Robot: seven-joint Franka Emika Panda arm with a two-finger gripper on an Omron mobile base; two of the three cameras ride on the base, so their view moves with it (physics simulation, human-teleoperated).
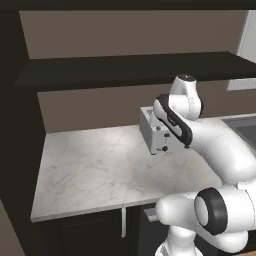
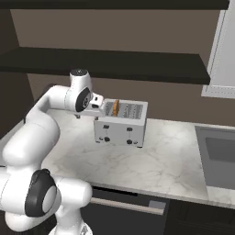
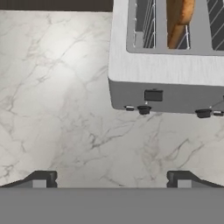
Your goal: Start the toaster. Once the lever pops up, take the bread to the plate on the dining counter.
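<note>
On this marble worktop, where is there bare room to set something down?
The veined marble worktop is bare from its left edge to the boxy silver toaster, and between the toaster and the grey sink. It is crowded at the toaster's left end, where the open tool hovers.

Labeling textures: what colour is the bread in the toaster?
Tan-brown bread, clearest in the hand view, in the toaster.

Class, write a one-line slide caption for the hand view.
Open gripper hovers over the marble worktop before the toaster, bread sitting in a slot.
</note>
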